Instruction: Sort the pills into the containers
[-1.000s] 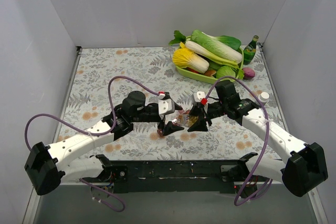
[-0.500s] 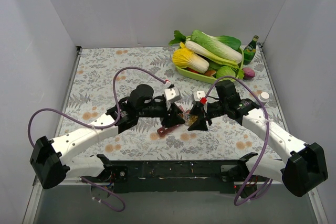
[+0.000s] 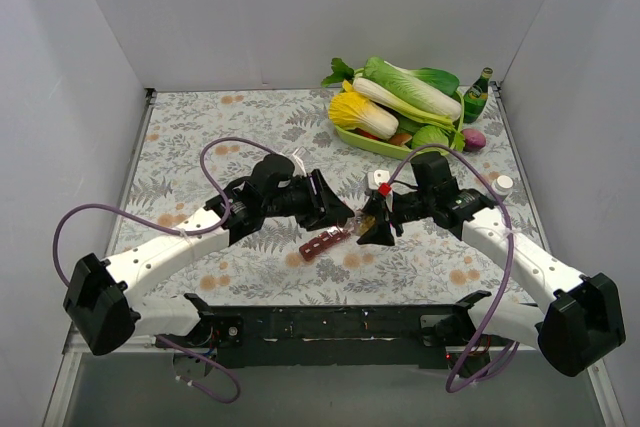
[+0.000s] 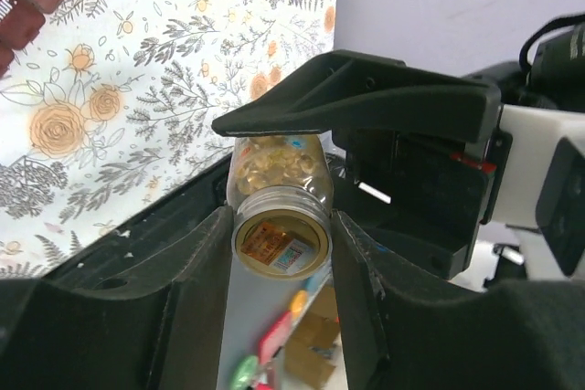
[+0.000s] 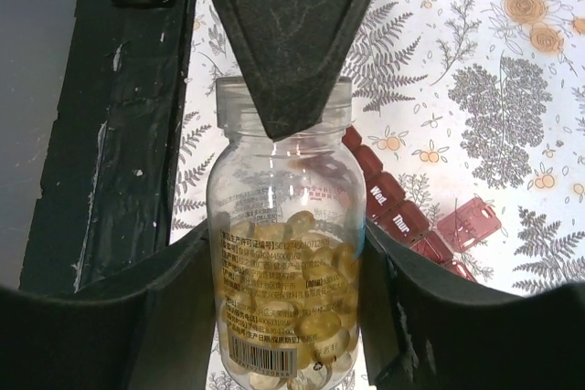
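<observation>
A clear pill bottle [image 5: 285,262] half full of yellow capsules hangs above the table between both arms. My right gripper [image 5: 285,244] is shut on its body, one finger on each side. My left gripper [image 4: 281,226] is shut on the bottle's [image 4: 279,171] top end, and one of its black fingers hides the neck in the right wrist view. In the top view the left gripper [image 3: 338,211] and right gripper [image 3: 372,222] meet nose to nose. The dark red containers [image 3: 324,243] lie on the table just below them; the containers [image 5: 402,215] show day lids, one flipped open.
A green tray [image 3: 352,132] heaped with vegetables stands at the back right. Beside it are a green bottle [image 3: 478,95] and a purple vegetable [image 3: 474,138]. A small white round cap [image 3: 504,183] lies near the right edge. The black base rail [image 3: 330,332] runs along the near edge.
My left gripper turned and shut on the bottle's top end. The right gripper stayed in place holding the bottle.
</observation>
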Available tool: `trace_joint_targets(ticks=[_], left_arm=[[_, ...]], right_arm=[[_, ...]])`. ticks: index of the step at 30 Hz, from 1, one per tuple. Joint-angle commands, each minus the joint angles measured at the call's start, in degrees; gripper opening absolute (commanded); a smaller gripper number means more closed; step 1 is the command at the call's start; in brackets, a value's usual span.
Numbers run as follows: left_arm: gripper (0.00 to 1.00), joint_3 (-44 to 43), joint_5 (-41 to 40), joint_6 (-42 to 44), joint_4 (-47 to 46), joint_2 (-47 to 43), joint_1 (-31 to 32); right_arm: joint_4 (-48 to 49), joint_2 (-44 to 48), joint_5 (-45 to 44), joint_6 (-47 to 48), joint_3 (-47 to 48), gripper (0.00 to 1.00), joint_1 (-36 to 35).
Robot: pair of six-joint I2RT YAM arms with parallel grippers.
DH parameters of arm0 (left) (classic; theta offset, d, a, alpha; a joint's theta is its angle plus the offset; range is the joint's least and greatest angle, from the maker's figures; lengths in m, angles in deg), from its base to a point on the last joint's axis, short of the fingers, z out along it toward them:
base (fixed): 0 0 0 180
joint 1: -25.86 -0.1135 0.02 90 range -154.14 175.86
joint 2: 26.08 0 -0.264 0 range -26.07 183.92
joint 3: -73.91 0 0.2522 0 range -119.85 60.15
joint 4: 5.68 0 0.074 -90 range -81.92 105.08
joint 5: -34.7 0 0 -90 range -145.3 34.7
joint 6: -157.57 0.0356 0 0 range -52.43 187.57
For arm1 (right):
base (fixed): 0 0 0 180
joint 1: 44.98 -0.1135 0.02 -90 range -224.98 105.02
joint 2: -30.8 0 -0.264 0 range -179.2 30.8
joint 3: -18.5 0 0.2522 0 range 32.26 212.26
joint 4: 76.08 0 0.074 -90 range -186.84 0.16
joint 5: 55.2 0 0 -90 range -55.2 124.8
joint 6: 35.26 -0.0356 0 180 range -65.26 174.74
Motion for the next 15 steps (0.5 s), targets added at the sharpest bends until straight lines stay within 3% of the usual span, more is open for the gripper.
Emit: trace_joint_targets(ticks=[1,2,3,6,8,9,11,14,15], left_arm=[[0.06,-4.0,4.2,-12.5,-3.4,1.0,0.5],[0.10,-4.6,4.3,-11.9,-3.0,1.2,0.5],[0.27,-4.8,4.5,-11.3,-2.9,1.5,0.5],[0.63,-4.0,6.8,-9.2,-3.7,1.2,0.4],[0.75,-1.5,8.5,-8.0,-6.3,-0.3,-0.1],[0.89,-0.7,8.7,-7.3,-7.2,-1.0,-0.3],[0.98,1.3,9.0,-5.2,-8.3,-3.5,-1.1],[0.98,3.6,10.0,2.5,-8.0,-6.7,-3.4],[0.98,3.9,11.3,9.8,-6.9,-7.5,-3.8]], right_arm=[[2.0,-0.1,-1.3,-0.6,0.0,0.02,-0.3],[2.1,0.0,-1.5,-0.6,-0.1,0.02,-0.3],[2.1,0.1,-1.5,-0.6,-0.1,0.01,-0.3],[2.0,0.3,-1.6,-0.7,-0.1,0.02,-0.3],[1.8,0.3,-1.5,-0.6,0.0,0.02,-0.3],[1.8,0.3,-1.3,-0.6,0.0,0.02,-0.2],[1.6,0.4,-1.0,-0.3,0.0,0.02,-0.2],[0.9,0.7,-0.3,0.7,0.0,0.02,-0.2],[0.8,0.8,-0.1,0.9,0.0,0.02,-0.1]])
